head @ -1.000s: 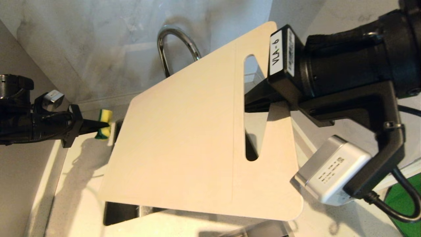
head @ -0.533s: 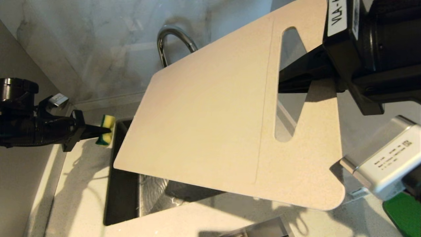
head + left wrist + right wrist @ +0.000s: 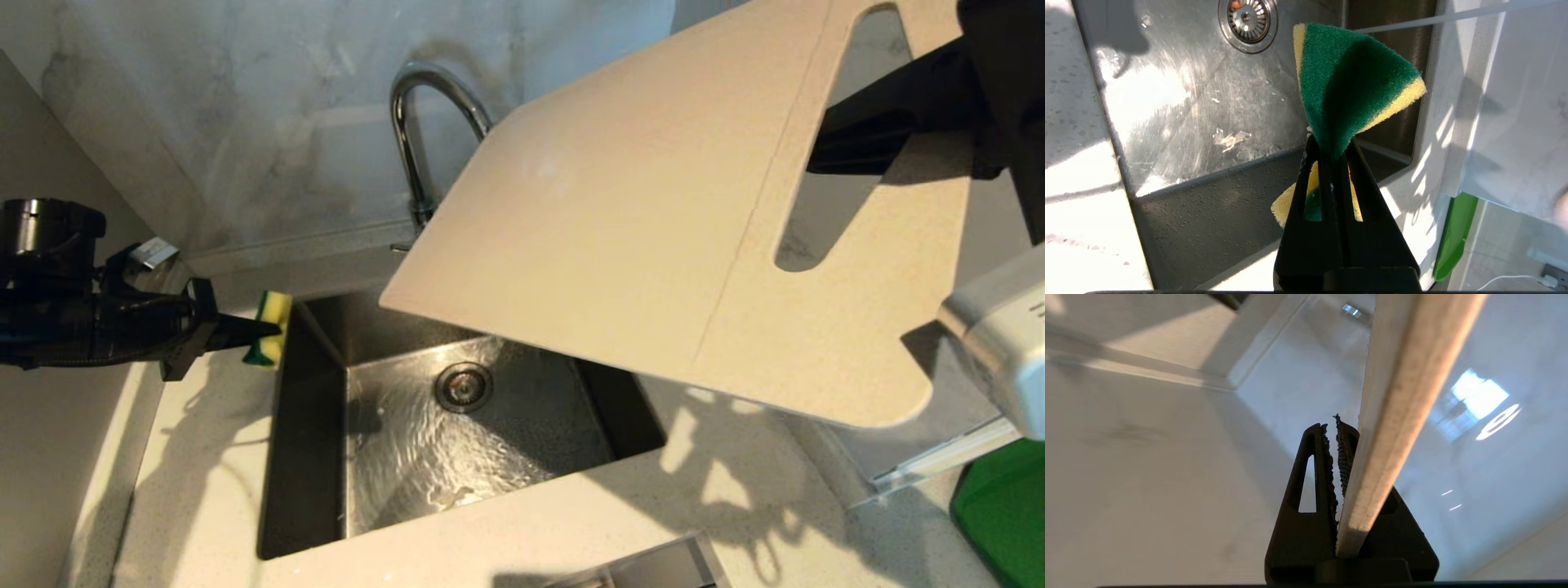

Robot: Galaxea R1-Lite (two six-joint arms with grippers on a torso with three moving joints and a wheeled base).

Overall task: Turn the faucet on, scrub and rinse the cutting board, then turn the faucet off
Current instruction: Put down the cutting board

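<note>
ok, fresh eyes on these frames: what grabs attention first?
The big beige cutting board, held tilted in the air over the right side of the steel sink by the right claw clamped at its handle-slot end. Next, the green-and-yellow sponge pinched in the left claw at the sink's left rim. Behind them the chrome faucet arches up against the back wall.

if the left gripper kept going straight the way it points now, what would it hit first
Hedged, since depth is unclear: the left gripper, shut on the sponge, points down at a slant into the sink. Open air over the basin comes first; beyond that, probably the steel of the sink itself.
</note>
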